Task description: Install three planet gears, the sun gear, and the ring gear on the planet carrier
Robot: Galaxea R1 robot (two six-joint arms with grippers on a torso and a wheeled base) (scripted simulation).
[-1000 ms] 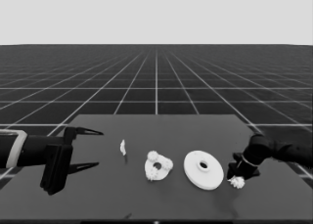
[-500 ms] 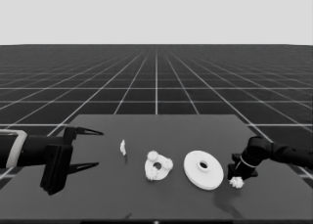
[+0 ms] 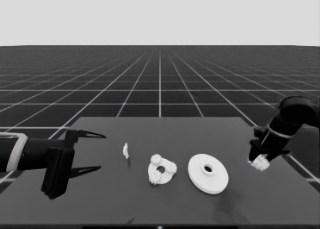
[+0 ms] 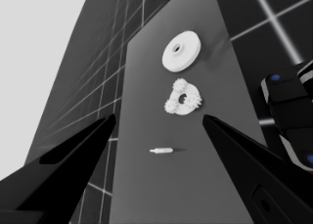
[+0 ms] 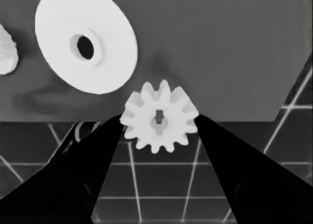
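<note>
Gear (image 5: 159,117) sits clamped btwn the right gripper (image 3: 259,160) fingers, flat face toward the wrist cam, bore visible in the middle, teeth touching both fingers. In the head view it's a small white lump at the fingertips, held near the table's right end, apparently clear of the surface. Can't tell sun gear from planet gear.

Key relation: the target, the smaller round part (image 3: 161,169), lies well off toward the table's centre from the gripper, w/ the larger round part (image 3: 208,173) btwn them. So the carry, by my read, has to pass over or around that disc. The smaller part already carries three gears (image 4: 182,99) around its hole; middle looks open, so this one probably goes at the centre. Gear's axis would need to end up vertical over that hole.

Right arm is plainly the nearer one and has the part. Left gripper (image 3: 89,151) waits over the table's left end, fingers spread wide, nothing btwn them. Thin white piece (image 3: 126,150) lies btwn it and the smaller part, apart from both.
</note>
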